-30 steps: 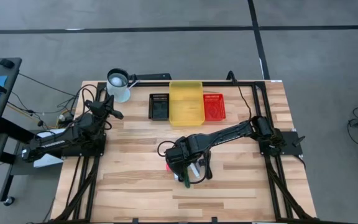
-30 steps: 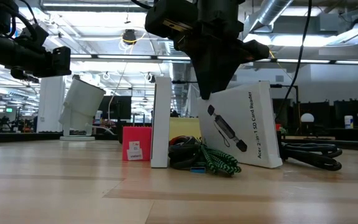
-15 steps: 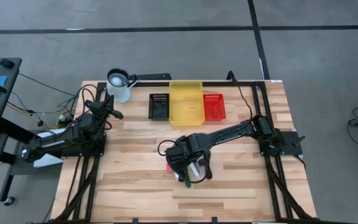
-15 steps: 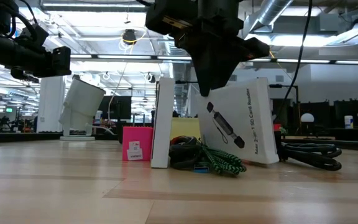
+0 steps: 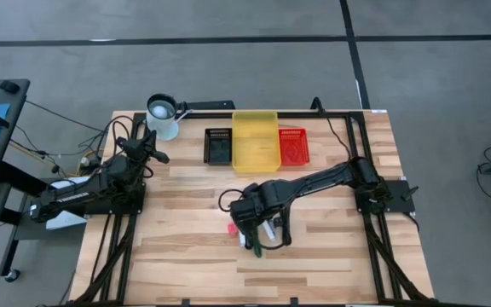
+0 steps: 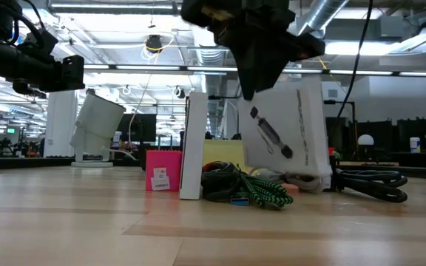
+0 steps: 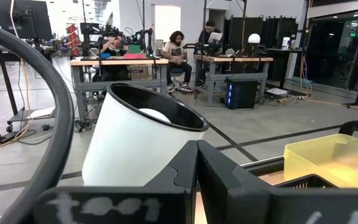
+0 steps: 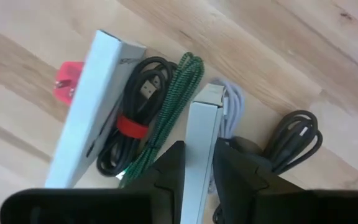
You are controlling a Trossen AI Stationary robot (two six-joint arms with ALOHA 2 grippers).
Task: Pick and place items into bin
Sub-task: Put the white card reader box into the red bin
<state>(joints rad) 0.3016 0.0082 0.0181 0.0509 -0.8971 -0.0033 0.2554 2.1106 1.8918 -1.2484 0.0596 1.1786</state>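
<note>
My right gripper point(image 8: 202, 167) is shut on a white card-reader box point(image 6: 287, 137) above the pile of items at the table's middle point(image 5: 258, 226). Below it lie a black coiled cable with a red tie point(image 8: 132, 127), a green-and-black braided cable point(image 8: 173, 99), a pale cable point(image 8: 232, 106) and another black cable point(image 8: 294, 140). A second white box point(image 8: 89, 106) stands on its edge beside a pink-red cube point(image 8: 67, 81). My left gripper point(image 7: 196, 177) is shut and waits at the table's left by the white cup point(image 5: 162, 115). My right gripper pinches the white box's narrow upper edge point(image 8: 202, 134) between its two fingers point(image 8: 169, 168), coming from above and pointing down. The box hangs nearly upright below the fingers. Its lower edge point(image 6: 302, 181) sits just over the cables; whether it still touches them, I cannot tell.
A yellow bin point(image 5: 255, 141) stands at the table's far side between a black tray point(image 5: 218, 145) and a red tray point(image 5: 293, 147). Bare wood lies near and left of the pile. In the left wrist view, people sit at benches beyond the table.
My right gripper has risen a little, still shut on the white box. The box, which leaned with its lower edge on the table, has swung closer to upright and come up off the wood. The other items have stayed in place.
</note>
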